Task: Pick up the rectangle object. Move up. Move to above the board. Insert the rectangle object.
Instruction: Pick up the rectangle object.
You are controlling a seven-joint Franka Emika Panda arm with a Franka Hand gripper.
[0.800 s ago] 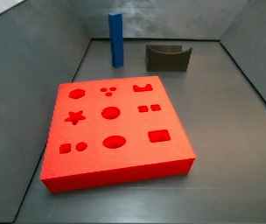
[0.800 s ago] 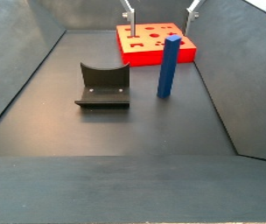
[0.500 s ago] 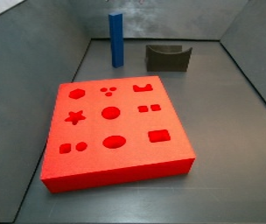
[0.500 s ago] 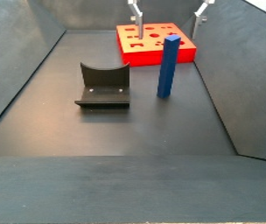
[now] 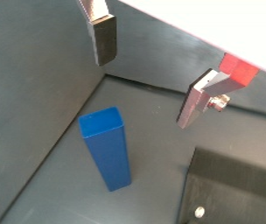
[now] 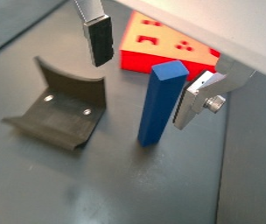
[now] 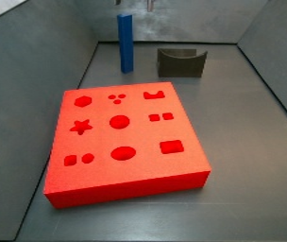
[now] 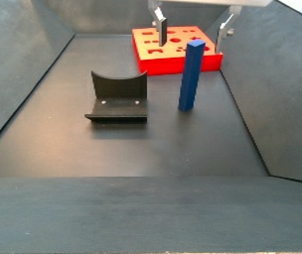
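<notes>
Gripper [image 6: 147,64] hangs above the rectangle object [image 6: 159,103], jaws spread wide w/ nothing between them. Bar stands upright on the floor, just beside the fixture [image 6: 56,113], apart from the board [image 8: 177,50] behind it.

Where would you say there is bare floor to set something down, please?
Free: the wide floor nearer than the fixture and blue bar. Crowded: the far end, where bar, red board and the open gripper above sit close.
</notes>
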